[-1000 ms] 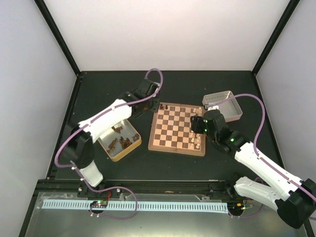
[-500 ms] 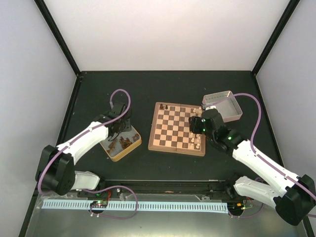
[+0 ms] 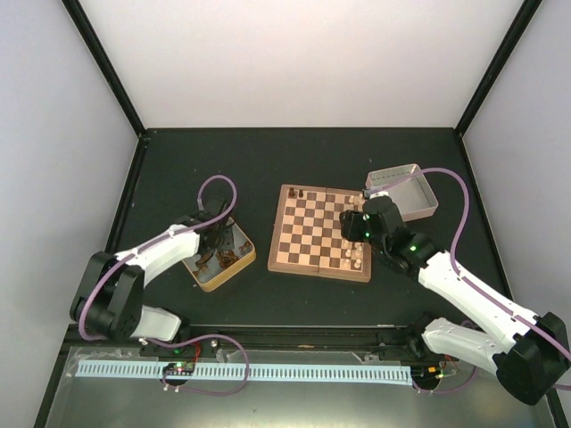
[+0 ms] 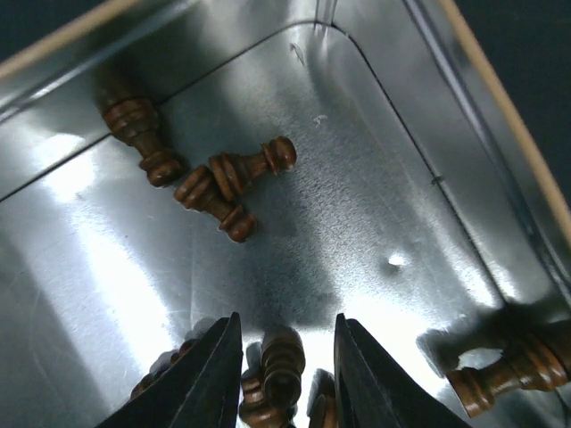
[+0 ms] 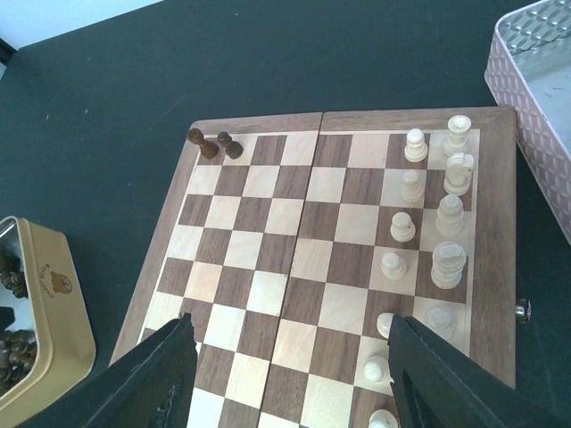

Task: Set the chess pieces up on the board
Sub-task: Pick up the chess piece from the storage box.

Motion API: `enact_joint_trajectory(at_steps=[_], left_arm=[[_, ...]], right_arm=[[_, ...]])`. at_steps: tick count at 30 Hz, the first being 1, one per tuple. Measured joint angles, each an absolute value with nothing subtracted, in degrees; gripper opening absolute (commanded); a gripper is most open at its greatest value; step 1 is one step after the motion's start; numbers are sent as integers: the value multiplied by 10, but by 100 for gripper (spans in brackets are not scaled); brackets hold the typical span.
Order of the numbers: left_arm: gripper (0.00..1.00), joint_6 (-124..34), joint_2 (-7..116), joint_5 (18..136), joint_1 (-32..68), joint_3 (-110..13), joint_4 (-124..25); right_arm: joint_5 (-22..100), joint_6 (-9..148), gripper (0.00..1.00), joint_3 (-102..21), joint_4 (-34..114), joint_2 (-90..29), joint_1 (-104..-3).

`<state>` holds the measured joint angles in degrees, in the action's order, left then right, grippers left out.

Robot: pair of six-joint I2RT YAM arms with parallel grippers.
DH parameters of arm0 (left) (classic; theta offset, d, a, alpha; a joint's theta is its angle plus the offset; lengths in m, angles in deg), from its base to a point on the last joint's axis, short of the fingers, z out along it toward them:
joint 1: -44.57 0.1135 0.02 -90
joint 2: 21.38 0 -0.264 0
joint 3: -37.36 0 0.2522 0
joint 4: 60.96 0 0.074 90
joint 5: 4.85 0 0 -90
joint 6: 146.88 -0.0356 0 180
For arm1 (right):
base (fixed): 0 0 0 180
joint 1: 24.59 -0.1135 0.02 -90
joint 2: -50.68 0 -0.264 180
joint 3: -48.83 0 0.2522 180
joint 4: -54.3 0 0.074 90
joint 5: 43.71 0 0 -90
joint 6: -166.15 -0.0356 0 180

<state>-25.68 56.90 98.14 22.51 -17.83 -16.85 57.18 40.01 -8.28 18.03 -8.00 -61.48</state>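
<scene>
My left gripper (image 3: 212, 242) is down inside the gold tin (image 3: 235, 265). In the left wrist view it (image 4: 287, 321) is open, its two fingers on either side of a dark brown chess piece (image 4: 282, 364) without closing on it. More dark pieces (image 4: 234, 181) lie loose on the tin floor. Two dark pieces (image 5: 215, 144) stand at the board's (image 5: 294, 267) far left corner, also seen from the top (image 3: 297, 192). My right gripper (image 5: 287, 319) is open and empty, hovering over the board's right half (image 3: 350, 225).
Several pale cream pieces (image 5: 446, 214) stand in two columns on the board's right side. The silver tin (image 3: 412, 192) sits just beyond the board's far right corner. The gold tin's rim (image 5: 53, 339) lies left of the board on the black table.
My left arm has swung back from the board's far left corner to the gold tin and lowered into it over the dark pieces. The right arm has barely moved.
</scene>
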Motion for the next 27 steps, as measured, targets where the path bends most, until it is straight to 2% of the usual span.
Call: enact_joint_trajectory(at_steps=[6,11,14,27], left_arm=[[25,-251,609,974,231,-173,-184],[12,-248,620,959,238,-173,-191],[8,-247,622,956,241,-173,-193],[8,-258,546,949,243,-189,-172]], right_arm=[[568,400,59,-83,183,-81,-615],[567,400,59,-83,183,-82,-615],[566,398,59,-83,183,-82,-615],[566,398,59,-83,183,-82,-615]])
